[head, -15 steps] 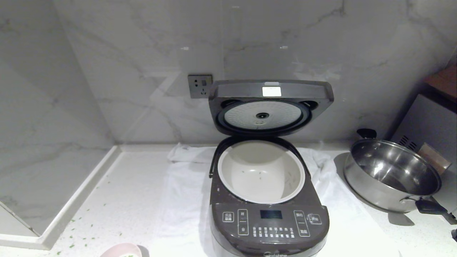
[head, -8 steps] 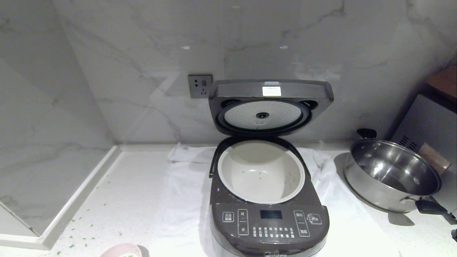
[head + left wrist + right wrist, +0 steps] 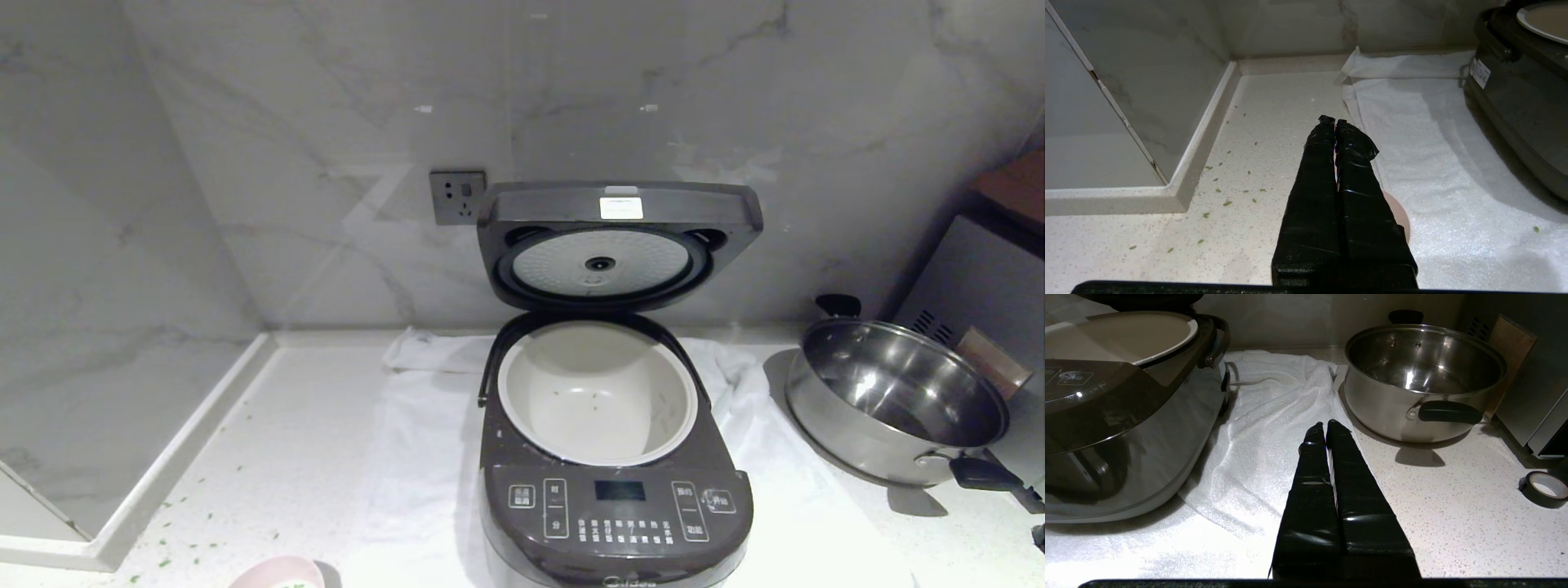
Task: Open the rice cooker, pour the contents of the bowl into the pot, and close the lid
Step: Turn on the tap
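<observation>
Head view: lid [image 3: 619, 214] stands up, pot [image 3: 597, 392] nearly bare, bowl [image 3: 277, 573] low at worktop [image 3: 269, 457] edge, left of rice cooker [image 3: 616, 523]. Left end effector [image 3: 1335, 121] hovers above bowl, right end effector [image 3: 1326, 425] beside cooker, both pressed together, empty. Bowl prob. light, stiff, slick-glazed w/ loose contents; pinch rim, keep level
</observation>
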Robot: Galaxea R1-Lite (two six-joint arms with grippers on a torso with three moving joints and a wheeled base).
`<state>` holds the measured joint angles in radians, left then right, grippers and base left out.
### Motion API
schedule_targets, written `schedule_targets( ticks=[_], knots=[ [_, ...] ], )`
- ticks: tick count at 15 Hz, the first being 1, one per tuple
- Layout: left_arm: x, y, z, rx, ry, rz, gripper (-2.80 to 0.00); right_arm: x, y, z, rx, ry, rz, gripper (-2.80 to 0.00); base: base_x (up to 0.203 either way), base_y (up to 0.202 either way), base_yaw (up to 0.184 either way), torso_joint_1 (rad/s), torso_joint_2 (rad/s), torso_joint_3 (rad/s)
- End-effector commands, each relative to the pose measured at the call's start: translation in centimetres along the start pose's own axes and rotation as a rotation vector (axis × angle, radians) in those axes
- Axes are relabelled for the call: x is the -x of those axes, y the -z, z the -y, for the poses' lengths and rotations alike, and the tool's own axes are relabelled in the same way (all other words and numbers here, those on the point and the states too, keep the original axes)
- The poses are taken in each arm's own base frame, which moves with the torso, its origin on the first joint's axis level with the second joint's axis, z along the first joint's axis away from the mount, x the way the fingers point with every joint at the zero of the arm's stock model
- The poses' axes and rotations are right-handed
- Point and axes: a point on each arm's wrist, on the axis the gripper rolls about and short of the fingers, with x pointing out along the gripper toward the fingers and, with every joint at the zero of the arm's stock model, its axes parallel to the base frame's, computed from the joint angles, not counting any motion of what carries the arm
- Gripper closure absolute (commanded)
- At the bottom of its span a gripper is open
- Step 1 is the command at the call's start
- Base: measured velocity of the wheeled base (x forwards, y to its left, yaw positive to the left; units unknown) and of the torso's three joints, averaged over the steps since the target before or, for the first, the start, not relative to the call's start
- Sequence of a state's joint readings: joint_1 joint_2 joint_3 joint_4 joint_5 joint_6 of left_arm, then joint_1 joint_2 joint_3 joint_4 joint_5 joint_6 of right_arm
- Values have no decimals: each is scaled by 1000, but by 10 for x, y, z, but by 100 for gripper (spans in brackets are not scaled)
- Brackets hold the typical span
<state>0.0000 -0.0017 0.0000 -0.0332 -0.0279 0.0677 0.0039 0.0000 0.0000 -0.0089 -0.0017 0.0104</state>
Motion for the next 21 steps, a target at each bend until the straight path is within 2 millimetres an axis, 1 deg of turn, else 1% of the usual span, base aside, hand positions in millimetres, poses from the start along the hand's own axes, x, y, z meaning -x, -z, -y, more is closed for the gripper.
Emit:
schedule_targets(
  ticks=[1,3,4,15,21],
  knots=[
    [-1,4,0,10,2,-15,0,0,0,0,0,-1,-1,0,0,0,0,0,0,0],
    [-1,4,0,11,1,-15,0,0,0,0,0,1,-1,0,0,0,0,0,0,0],
    [-1,4,0,11,1,-16,0,0,0,0,0,1,-1,0,-135,0,-2,17,12,2],
    [-1,4,0,11,1,-12,0,0,0,0,0,-2,-1,0,-190,0,-2,0,3,2],
    [-1,4,0,11,1,-13,0,0,0,0,-2,-1,-1,0,-9,0,9,2,-2,-1]
  ],
)
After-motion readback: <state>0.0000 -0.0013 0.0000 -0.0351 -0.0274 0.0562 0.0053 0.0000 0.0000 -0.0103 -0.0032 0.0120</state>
